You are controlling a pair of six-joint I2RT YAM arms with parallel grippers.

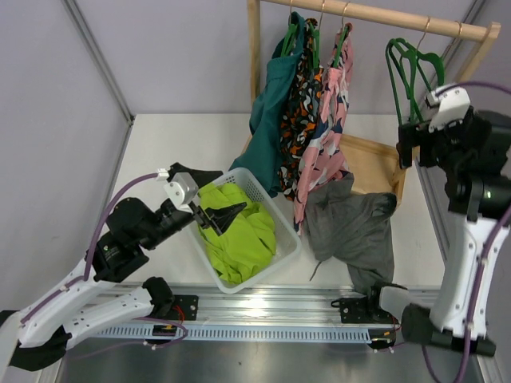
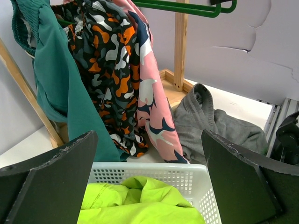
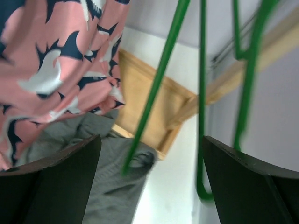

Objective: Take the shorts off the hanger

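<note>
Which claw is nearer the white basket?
Left. The left claw hovers open over the white basket at its left rim; the right claw is raised beside the empty green hangers.

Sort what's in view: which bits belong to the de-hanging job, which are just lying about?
Job: grey shorts on the table, the green hanger they came off.
Lying about: teal, black-and-orange and pink garments on the wooden rack, lime garment in the white basket, other empty green hangers at the rack's right end.

White table [image 1: 176,152]: basket [image 1: 267,203], grey shorts [image 1: 351,227], wooden rack base [image 1: 371,163].
</note>
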